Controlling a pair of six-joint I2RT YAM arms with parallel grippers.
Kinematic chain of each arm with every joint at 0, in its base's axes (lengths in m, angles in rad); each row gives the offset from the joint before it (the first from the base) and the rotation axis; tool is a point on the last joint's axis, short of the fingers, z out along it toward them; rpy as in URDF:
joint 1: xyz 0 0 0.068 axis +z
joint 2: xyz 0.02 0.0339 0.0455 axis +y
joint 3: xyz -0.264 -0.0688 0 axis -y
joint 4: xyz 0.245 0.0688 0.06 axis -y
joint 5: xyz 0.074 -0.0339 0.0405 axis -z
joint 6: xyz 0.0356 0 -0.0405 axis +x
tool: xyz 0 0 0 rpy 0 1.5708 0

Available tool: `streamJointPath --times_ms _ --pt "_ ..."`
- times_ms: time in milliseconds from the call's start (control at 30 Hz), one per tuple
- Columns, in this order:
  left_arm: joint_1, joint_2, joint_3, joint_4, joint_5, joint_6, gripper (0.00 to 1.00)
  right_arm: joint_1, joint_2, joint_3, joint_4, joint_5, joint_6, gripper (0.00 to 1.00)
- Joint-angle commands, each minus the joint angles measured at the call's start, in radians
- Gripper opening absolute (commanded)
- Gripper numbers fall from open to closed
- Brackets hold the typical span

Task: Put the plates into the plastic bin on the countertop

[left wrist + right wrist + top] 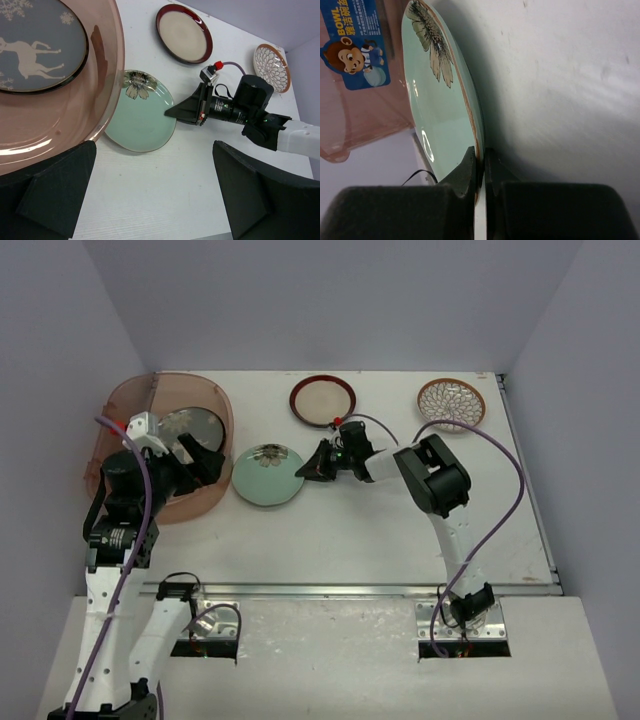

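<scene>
1. Right gripper [481, 165] is clamped on the rim of the mint green plate [437, 115], one finger above and one below, with only a thin bite on the edge.
2. Mint green plate sits on the countertop [380, 530] just left of the middle, right beside the plastic bin [215, 405]. Its opposite edge is at the bin's outer wall; touching or not, cannot tell.
3. Plastic bin is in the far left corner, and the grey deer plate [35, 45] lies flat inside it.
4. Left gripper [155, 200] hangs over the bin's near side with fingers wide apart, holding nothing.
5. Step in hand, as I judge it: lift the mint plate and get it over the bin wall.
6. To do it well: raise the pinched side first so the opposite edge clears the bin's rim, rather than pushing it into the wall.
7. Keep the plate near level once it is up. The shallow rim pinch looks likely to let it swing or slip.
8. Carry it toward the left edge, lower it onto the deer plate, and release low so the ceramic doesn't knock.
9. Left arm is close to the drop zone, so it is best kept clear of the path.
10. Brown-rimmed cream plate [323, 400] at the far edge and petal plate [452, 403] near the far right corner are not yet binned.
</scene>
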Motion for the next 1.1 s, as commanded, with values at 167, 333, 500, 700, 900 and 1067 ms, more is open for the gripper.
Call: streamJointPath --times_ms 167,333,500,700,900,1067 --pt "-0.006 0.073 -0.015 0.084 0.320 -0.048 1.00 -0.072 -0.382 -0.378 0.279 -0.080 0.136 0.00" --pt "-0.040 0.162 -0.055 0.166 0.390 -0.093 1.00 -0.148 -0.628 -0.476 0.042 -0.191 -0.084 0.00" --pt "-0.188 0.238 -0.057 0.256 0.366 -0.138 1.00 -0.166 -0.840 -0.481 -0.255 -0.263 -0.306 0.00" --pt "-0.260 0.345 -0.062 0.340 0.387 -0.161 1.00 -0.219 -1.026 -0.540 -0.174 -0.464 -0.265 0.00" --pt "-0.262 0.362 -0.055 0.367 0.403 -0.163 0.82 -0.238 -1.068 -0.533 -0.158 -0.505 -0.241 0.00" --pt "-0.277 0.393 -0.081 0.473 0.535 -0.209 0.48 -0.238 -1.060 -0.524 -0.097 -0.518 -0.198 0.00"
